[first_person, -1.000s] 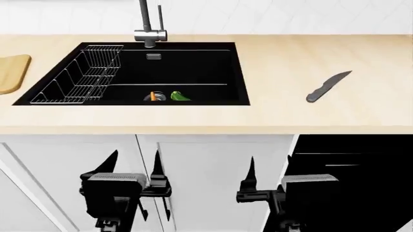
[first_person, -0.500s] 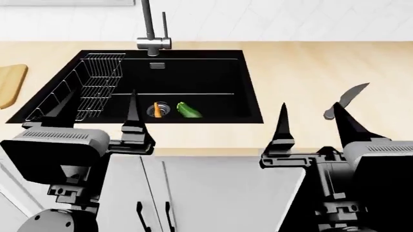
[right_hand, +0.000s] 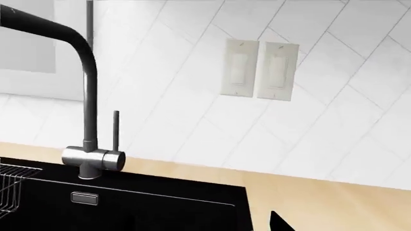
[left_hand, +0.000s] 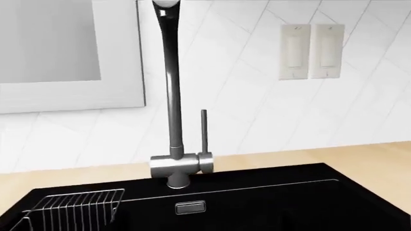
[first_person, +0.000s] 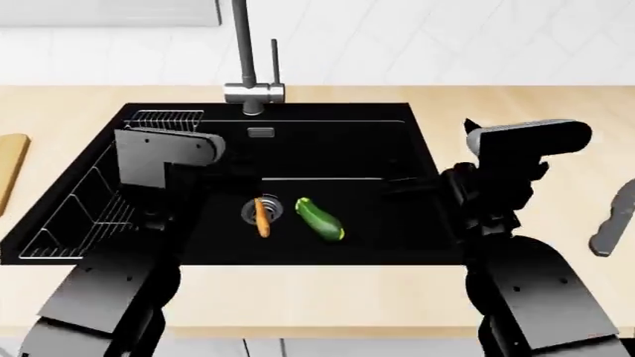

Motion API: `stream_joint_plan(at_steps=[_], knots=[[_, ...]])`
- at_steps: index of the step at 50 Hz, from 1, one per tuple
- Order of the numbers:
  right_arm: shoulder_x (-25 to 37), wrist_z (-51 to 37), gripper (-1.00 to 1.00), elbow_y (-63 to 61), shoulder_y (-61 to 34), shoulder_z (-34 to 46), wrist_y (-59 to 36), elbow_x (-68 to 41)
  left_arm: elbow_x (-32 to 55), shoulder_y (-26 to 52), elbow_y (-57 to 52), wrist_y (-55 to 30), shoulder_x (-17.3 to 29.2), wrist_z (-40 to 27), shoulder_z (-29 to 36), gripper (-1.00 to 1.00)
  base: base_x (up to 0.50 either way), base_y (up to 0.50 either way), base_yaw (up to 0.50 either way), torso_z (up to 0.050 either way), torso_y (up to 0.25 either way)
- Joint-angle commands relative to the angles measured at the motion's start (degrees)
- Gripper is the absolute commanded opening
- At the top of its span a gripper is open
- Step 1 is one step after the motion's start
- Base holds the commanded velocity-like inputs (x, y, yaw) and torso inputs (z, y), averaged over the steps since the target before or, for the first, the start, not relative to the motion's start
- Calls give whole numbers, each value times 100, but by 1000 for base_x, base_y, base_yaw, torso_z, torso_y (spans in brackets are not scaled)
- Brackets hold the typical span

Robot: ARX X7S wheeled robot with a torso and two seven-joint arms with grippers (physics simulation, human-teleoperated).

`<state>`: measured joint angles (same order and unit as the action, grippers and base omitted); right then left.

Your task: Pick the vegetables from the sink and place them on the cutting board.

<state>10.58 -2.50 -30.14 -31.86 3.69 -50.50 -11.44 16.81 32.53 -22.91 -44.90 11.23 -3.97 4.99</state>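
Jaws of both arms hidden against black sink (first_person: 417,149), state unclear, carrot (first_person: 262,216) on drain, long axis 12 to 6, zucchini (first_person: 320,219) just beside at 3 o'clock, yellowish stem toward 5, cutting board (first_person: 10,178) on tabletop (first_person: 328,297) at 9.

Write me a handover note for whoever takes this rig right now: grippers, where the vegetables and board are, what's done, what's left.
Left gripper: over the matte black sink basin, near the wire dish rack; holds nothing visible, jaw state unclear.
Right gripper: over the basin's right side, likewise unclear.
Thin orange carrot: on the basin floor, across the round steel drain.
Dark green zucchini: just right of the carrot.
Light wooden cutting board: far left on the counter, bare where visible.
Done: nothing placed.
Left: both vegetables.
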Motion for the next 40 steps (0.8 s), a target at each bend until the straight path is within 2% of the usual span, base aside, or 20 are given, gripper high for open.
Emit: stream_joint_plan(at_steps=[1,4,7,25,33,37,40], knots=[[78,475,100,3381,-2089,520,6,114,-27,2008,3026,-204,-214,316,235,100,500,0,0,0,0],[30,465,100,3970,-2283,615,182,205,-118,2239,3642,14,-251,334,278,100,500,0,0,0,0],[14,487,100,4239,-2381,735,226,262,-127,2310,3795,51,-251,331,283,100,500,0,0,0,0],[44,434,100,4060,-2254,985,153,328,-53,2170,3624,64,-108,308,257,100,500,0,0,0,1],[219,564,100,3498,-2201,1245,-202,343,148,1913,2715,-401,30,334,280,100,500,0,0,0,3],[604,882,100,2680,-2215,1637,-939,314,403,1740,1863,-1039,187,361,263,100,500,0,0,0,0],[1133,1233,100,1341,-2150,1961,-2024,128,804,1451,568,-2034,422,299,117,100,500,0,0,0,0]])
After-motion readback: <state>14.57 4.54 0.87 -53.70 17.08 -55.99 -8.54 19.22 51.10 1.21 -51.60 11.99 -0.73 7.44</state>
